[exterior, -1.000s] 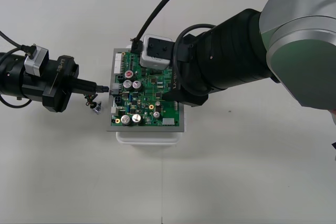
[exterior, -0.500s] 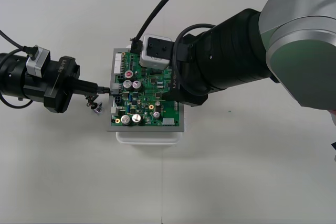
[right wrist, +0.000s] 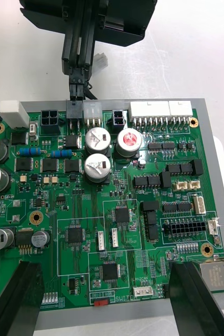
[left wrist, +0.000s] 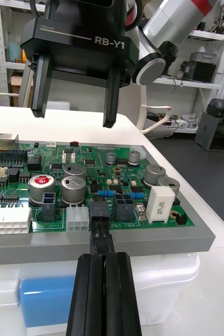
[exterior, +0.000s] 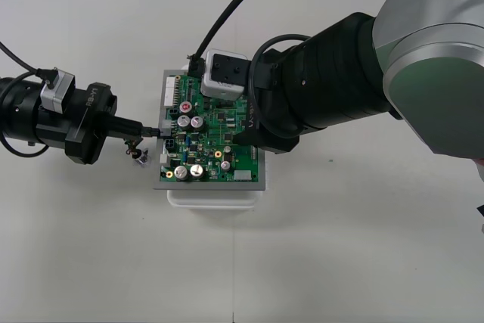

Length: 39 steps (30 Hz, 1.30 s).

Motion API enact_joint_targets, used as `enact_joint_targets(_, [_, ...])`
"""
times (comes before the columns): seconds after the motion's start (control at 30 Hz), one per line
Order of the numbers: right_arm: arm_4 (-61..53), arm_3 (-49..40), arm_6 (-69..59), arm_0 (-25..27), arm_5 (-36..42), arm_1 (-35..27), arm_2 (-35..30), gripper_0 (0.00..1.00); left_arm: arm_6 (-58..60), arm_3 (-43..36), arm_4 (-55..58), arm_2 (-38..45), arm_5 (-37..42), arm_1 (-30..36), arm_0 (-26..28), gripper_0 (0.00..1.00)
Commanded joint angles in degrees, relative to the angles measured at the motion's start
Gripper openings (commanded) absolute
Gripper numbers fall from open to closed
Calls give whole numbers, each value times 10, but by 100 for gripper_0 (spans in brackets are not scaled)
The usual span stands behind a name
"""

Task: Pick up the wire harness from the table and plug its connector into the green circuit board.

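From the front, the left gripper (exterior: pixel 148 131) comes in from the left, pinched narrow on the plug (exterior: pixel 160 131). Its long line points square at the green circuit board (exterior: pixel 215 141), and the harness wires (exterior: pixel 136 150) dangle just beside.

From the right wrist, the right gripper (right wrist: pixel 104 270) hangs spread wide over the board's opposite edge.

From the left wrist, the plug touches the board's near edge, dead ahead of the fingers (left wrist: pixel 91 294). I can't tell whether it is seated.

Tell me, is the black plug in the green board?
Not yet, it seems: the black plug sits at the mouth of an edge socket on the green circuit board, pinched by the left gripper.
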Motion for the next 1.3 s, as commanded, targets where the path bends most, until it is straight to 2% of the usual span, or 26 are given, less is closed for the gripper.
enact_joint_targets(0.03, [1,-17,18,1,1,10,-9,69,-1,-15,-3,-3,-22,-11,-16,0])
enact_joint_targets(1.3, [0,-17,18,1,1,15,-9,69,4,-16,-1,-4,-22,-24,-17,0])
